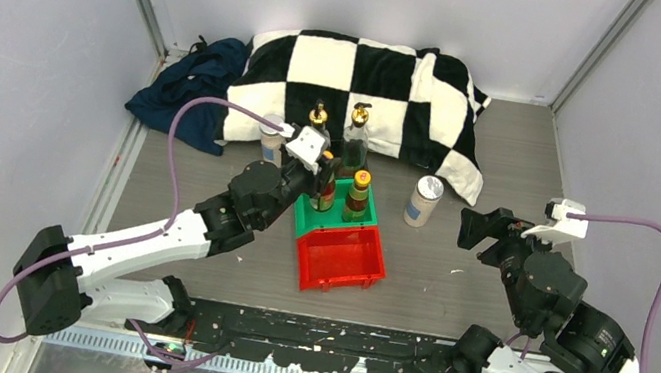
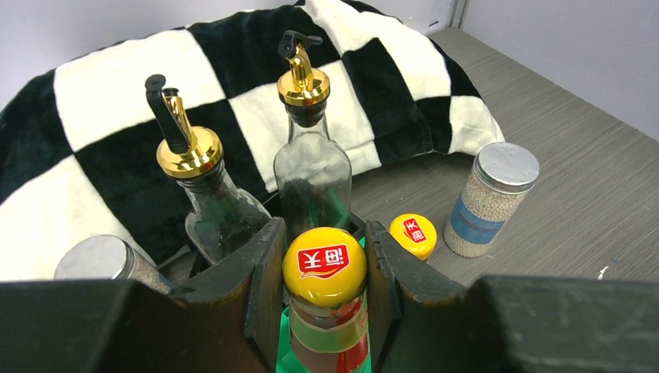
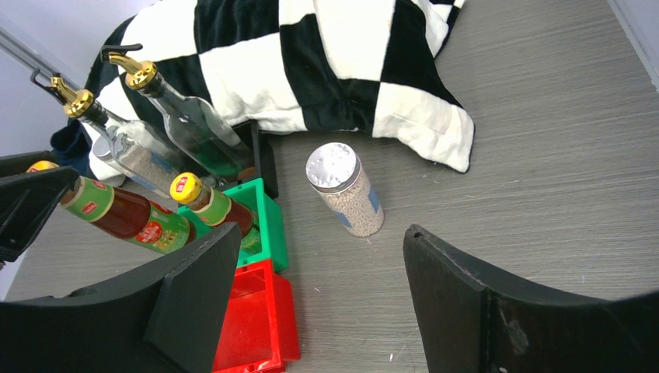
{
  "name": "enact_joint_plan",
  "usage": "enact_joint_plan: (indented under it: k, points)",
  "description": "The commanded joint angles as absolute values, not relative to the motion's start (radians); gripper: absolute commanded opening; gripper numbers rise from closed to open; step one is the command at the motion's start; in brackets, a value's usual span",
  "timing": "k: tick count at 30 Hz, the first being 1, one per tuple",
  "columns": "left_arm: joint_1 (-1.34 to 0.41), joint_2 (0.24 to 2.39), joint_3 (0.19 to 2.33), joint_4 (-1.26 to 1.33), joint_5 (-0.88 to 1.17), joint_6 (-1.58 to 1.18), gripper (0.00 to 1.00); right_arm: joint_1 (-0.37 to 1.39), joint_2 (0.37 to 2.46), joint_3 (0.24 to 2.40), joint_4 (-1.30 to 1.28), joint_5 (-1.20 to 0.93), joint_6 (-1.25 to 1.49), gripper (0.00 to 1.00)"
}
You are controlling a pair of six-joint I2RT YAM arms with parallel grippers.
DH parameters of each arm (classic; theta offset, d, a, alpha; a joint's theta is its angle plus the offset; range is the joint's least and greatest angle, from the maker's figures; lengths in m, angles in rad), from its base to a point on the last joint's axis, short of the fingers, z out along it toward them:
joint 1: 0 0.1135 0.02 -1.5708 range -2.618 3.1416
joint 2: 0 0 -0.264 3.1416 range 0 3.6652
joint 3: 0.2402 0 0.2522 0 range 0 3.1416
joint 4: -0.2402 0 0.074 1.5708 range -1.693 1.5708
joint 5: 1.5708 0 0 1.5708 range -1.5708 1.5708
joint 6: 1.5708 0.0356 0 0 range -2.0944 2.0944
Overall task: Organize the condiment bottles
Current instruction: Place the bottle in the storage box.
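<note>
Left gripper (image 1: 320,177): clamped on a yellow-capped sauce bottle (image 2: 326,268) at the green bin (image 3: 268,214).
Cap writing: red logo with white Chinese characters.
Second sauce bottle (image 1: 358,196): upright in that bin.
Right gripper (image 3: 319,237): jaws apart, empty, near a silver-lidded shaker jar (image 3: 346,190).

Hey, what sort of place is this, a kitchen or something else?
Likely a robot test booth, not a kitchen: plain pale walls close in a grey table, and two robot arms are mounted at its near edge.

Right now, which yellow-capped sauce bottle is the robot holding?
The left sauce bottle, clamped in the left end effector. The other sauce bottle stands free in the green bin, untouched.
</note>
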State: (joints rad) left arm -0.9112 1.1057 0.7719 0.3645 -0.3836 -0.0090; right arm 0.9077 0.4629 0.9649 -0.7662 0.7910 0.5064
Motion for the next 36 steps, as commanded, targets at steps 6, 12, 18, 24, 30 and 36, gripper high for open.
enact_joint_plan:
  k: [6, 12, 18, 24, 30, 36]
  points:
    - [-0.896, 1.115, 0.776, 0.592, -0.352, -0.05, 0.0, 0.908, 0.472, 0.951, -0.716, 0.798, 0.5, 0.83]
    - [-0.891, 1.13, 0.76, 0.616, -0.341, -0.058, 0.0, 0.907, 0.47, 0.946, -0.716, 0.799, 0.5, 0.83]
    - [-0.887, 1.138, 0.745, 0.633, -0.335, -0.061, 0.0, 0.908, 0.469, 0.937, -0.714, 0.799, 0.501, 0.83]
    - [-0.883, 1.148, 0.727, 0.657, -0.327, -0.061, 0.0, 0.908, 0.469, 0.93, -0.711, 0.797, 0.501, 0.83]
    - [-0.877, 1.164, 0.703, 0.689, -0.319, -0.052, 0.0, 0.908, 0.472, 0.921, -0.706, 0.797, 0.503, 0.83]
    - [-0.871, 1.179, 0.684, 0.716, -0.314, -0.052, 0.0, 0.908, 0.479, 0.914, -0.699, 0.795, 0.505, 0.83]
